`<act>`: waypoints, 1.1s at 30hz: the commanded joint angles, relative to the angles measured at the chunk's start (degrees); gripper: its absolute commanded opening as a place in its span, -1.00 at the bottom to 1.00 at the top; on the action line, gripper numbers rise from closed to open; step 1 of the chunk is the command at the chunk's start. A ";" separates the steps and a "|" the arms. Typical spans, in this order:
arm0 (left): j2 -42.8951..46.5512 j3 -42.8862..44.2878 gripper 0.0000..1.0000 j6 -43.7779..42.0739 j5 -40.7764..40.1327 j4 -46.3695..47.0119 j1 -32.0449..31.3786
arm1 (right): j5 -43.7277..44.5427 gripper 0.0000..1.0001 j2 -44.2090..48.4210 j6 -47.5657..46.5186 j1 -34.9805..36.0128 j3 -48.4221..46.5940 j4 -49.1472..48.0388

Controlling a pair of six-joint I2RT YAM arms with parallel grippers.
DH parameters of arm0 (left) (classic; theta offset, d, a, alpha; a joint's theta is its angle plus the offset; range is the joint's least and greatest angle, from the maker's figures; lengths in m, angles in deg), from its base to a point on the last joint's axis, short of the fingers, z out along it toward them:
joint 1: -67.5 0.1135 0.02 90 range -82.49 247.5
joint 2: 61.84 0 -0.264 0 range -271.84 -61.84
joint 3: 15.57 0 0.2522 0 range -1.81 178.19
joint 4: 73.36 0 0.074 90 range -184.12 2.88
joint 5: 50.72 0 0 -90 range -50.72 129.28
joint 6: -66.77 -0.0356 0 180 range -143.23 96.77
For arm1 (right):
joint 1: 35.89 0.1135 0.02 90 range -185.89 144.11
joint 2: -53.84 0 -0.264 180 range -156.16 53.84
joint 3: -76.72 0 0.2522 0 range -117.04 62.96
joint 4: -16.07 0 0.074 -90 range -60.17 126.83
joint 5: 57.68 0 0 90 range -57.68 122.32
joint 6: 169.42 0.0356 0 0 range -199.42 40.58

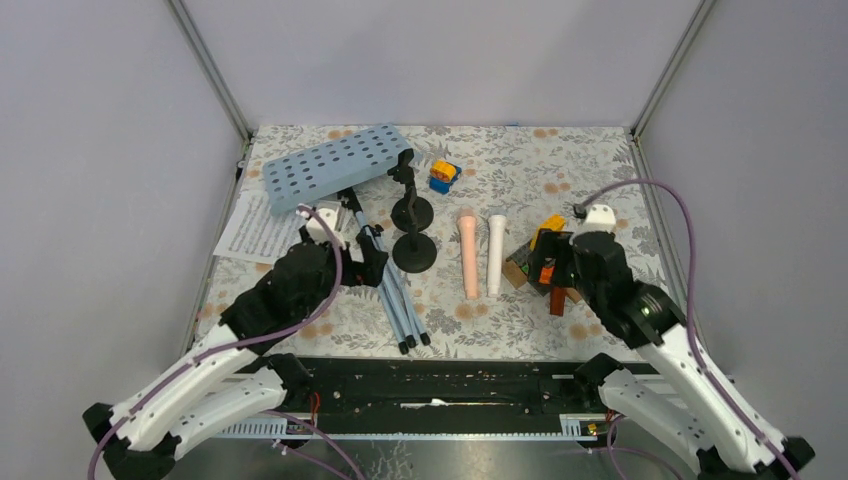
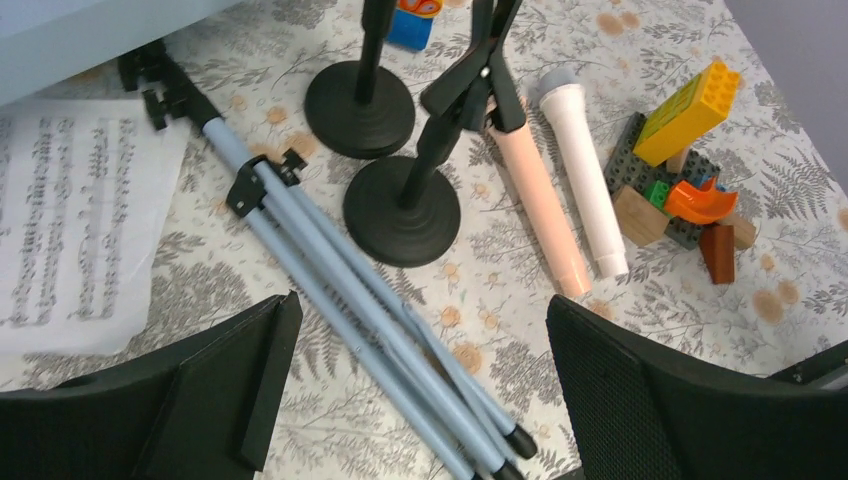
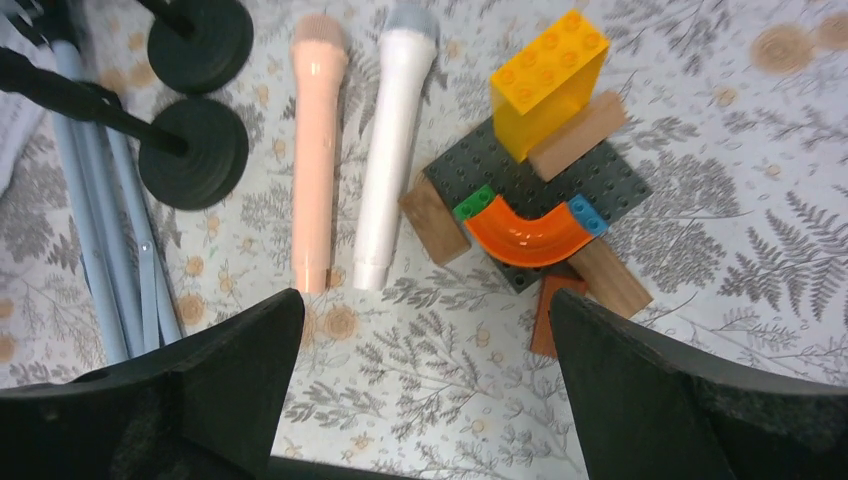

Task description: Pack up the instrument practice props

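The left gripper [image 2: 420,310] hung empty with its fingers spread wide, and the light-blue tripod legs [image 2: 350,310] ran between them on the table. Just beyond the fingertips stood the two black mic holders [image 2: 400,215]. The sheet music [image 2: 70,220] lay outside one finger, and the perforated music rack [image 1: 335,166] was farther ahead. The right gripper [image 3: 425,300] was likewise parted and held nothing. Just past its gap lay the pink microphone [image 3: 315,150] and the white microphone [image 3: 395,140], side by side, with a clear gap between their butt ends. The toy blocks [image 3: 530,190] sat ahead of the other finger.
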 commanded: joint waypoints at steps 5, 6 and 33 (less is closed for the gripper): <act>9.36 -0.88 0.98 -0.24 -3.98 -7.36 -0.07 | 9.01 0.99 14.69 -9.64 -0.22 7.93 -8.33; 9.81 -0.91 0.97 -0.30 -4.49 -7.62 -0.07 | 8.62 0.99 15.34 -10.96 -0.20 8.28 -7.79; 12.23 0.72 0.97 -6.44 -8.25 -11.86 -0.07 | 3.25 0.99 34.16 -12.53 -0.22 11.55 -7.64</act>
